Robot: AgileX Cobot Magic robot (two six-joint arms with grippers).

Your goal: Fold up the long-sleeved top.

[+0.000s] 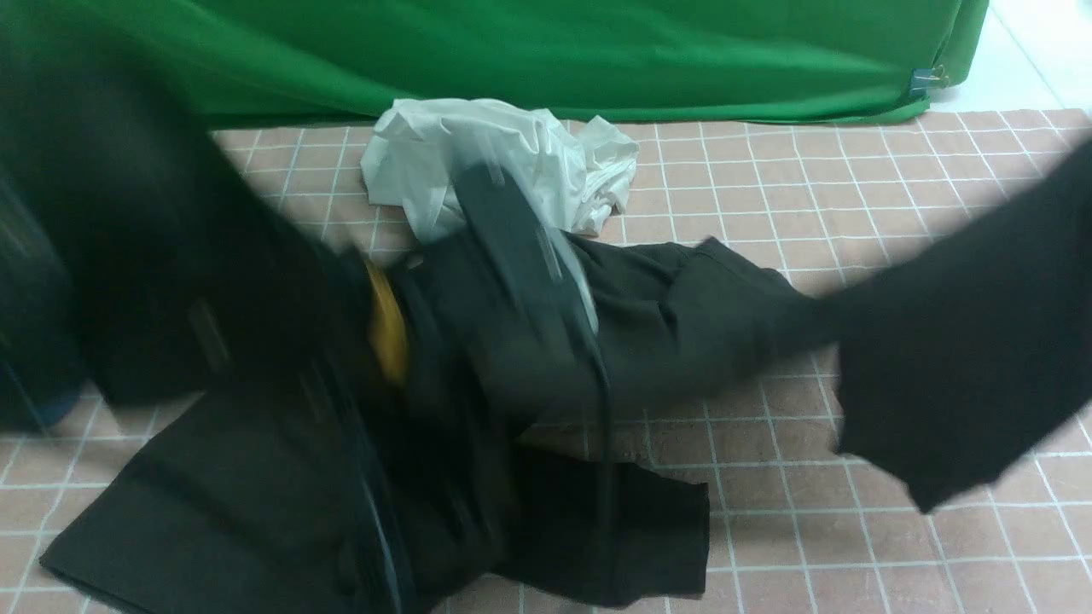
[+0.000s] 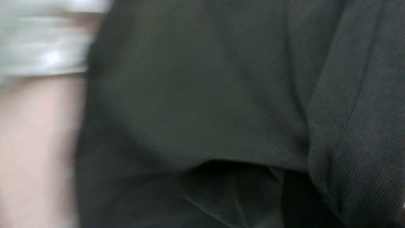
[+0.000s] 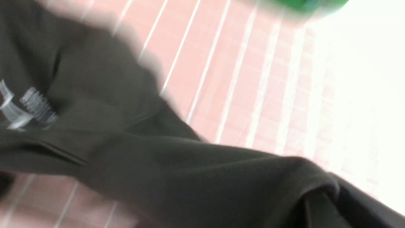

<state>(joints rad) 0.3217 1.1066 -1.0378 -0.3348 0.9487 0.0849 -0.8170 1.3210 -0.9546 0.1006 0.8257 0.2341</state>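
Note:
The long-sleeved top (image 1: 682, 324) is a black-brown knit garment spread across the pink checked cloth (image 1: 853, 188), and much of the front view is blurred by motion. One part of it (image 1: 955, 358) hangs lifted at the right, and another dark blurred mass (image 1: 145, 256) is raised at the left. Both grippers' fingers are hidden by fabric. In the left wrist view ribbed knit (image 2: 354, 142) lies right at the jaws. In the right wrist view the top (image 3: 158, 171) stretches from the jaws down toward the cloth. Each gripper seems shut on the top.
A crumpled white garment (image 1: 512, 162) lies behind the top, near the green backdrop (image 1: 554, 51). A yellow patch (image 1: 388, 320) shows between dark folds. A blurred black arm (image 1: 520, 256) crosses the middle. A dark blue shape (image 1: 43, 401) sits at the left edge.

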